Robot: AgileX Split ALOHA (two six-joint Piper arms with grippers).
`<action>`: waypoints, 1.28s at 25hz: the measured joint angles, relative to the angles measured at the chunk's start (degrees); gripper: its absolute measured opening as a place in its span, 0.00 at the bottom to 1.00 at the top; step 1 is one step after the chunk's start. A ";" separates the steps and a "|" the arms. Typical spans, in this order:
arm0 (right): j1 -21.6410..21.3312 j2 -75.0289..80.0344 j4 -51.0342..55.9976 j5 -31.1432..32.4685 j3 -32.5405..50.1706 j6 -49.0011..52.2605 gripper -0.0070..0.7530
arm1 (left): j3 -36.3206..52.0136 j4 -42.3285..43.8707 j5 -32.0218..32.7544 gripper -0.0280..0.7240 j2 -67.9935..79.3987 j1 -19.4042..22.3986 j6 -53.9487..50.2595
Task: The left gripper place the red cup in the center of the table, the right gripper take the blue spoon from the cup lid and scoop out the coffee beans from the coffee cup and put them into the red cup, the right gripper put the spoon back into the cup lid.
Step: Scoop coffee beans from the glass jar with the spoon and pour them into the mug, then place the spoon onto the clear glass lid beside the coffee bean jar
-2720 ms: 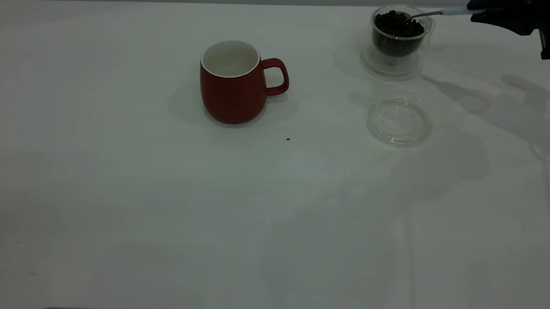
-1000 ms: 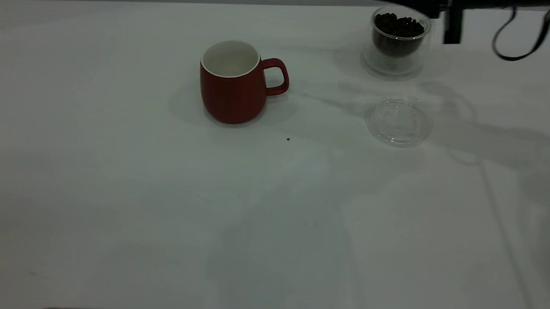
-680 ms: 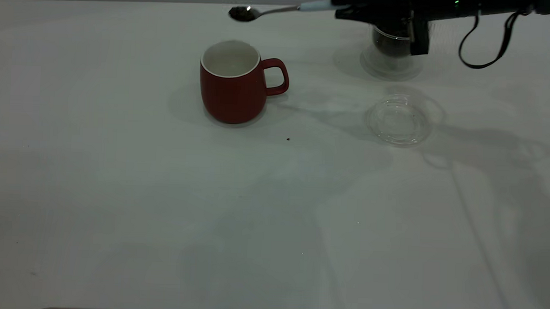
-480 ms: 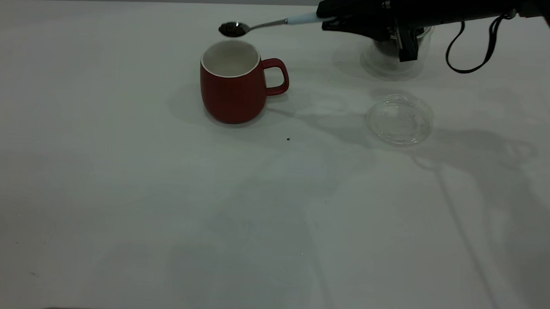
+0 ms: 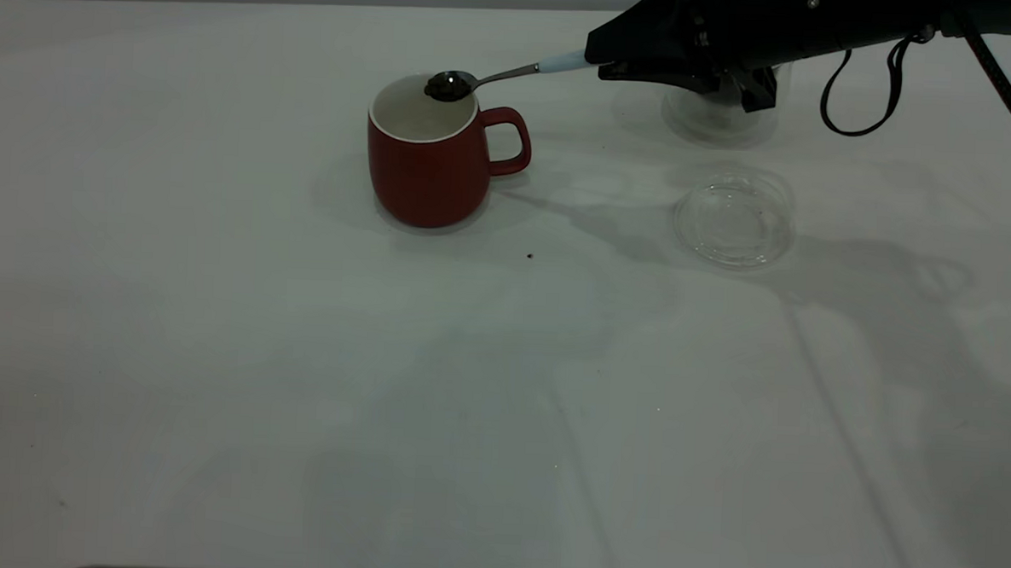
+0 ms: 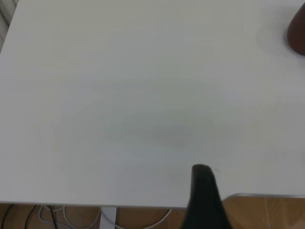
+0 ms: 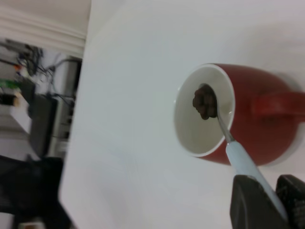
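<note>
Currently we see the right gripper [image 5: 605, 64] clamped on the light-blue handle of the blue spoon [image 5: 497, 75], reaching in from the far right. We note the spoon bowl, loaded with coffee beans [image 7: 204, 102], sits over the open mouth of the red cup [image 5: 430, 157], which stands upright near the table [image 5: 213, 348] centre. We find the clear cup lid [image 5: 734, 221] lying right of the cup, the coffee cup [image 5: 718, 114] beyond it. We have the left gripper [image 6: 204, 200] open.
</note>
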 joint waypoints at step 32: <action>-12.96 -10.71 0.84 4.43 20.03 1.72 0.15 | 0.00 0.00 0.00 0.82 0.00 0.00 0.00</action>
